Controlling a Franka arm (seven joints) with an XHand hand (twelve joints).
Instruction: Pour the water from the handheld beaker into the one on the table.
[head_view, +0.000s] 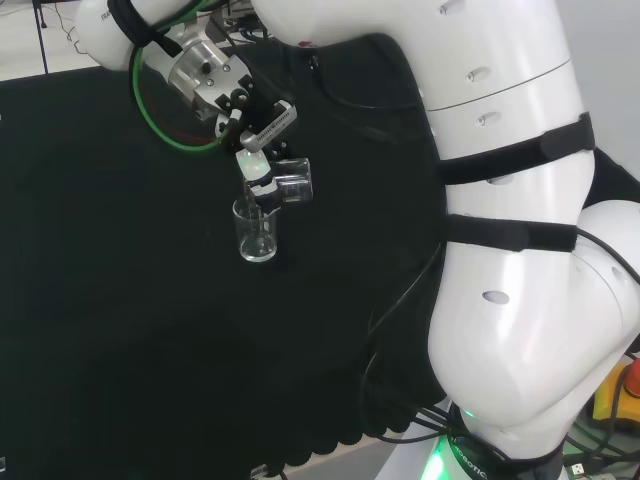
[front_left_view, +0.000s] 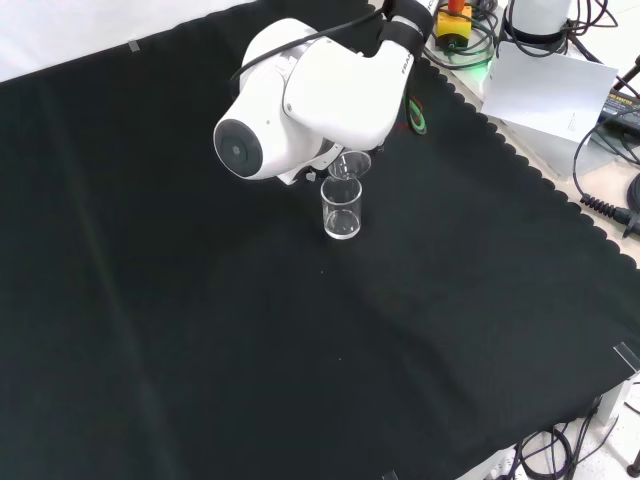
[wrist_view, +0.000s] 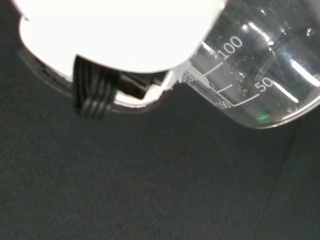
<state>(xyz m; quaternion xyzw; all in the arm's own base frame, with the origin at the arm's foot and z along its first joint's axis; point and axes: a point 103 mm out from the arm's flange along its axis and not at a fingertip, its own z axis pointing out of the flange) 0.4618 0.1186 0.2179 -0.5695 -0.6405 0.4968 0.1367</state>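
In the head view the black and white hand (head_view: 258, 150) is shut on a clear beaker (head_view: 292, 181) that lies tipped almost on its side. Its mouth hangs over the rim of a second clear beaker (head_view: 256, 232), which stands upright on the black cloth (head_view: 120, 300) just below. In the front view the standing beaker (front_left_view: 341, 208) is in plain sight, and the held beaker (front_left_view: 349, 165) peeks out right behind it from under the arm's white link (front_left_view: 310, 95). Up close in the wrist view, the held beaker (wrist_view: 260, 70) shows printed scale marks beside a white part of the hand (wrist_view: 120, 30).
The arm's large white links (head_view: 510, 230) take up the head view's right side. A green cable (head_view: 165, 120) loops near the wrist. In the front view, a white sheet (front_left_view: 550, 90) and cables (front_left_view: 610, 190) lie beyond the cloth's scalloped right edge.
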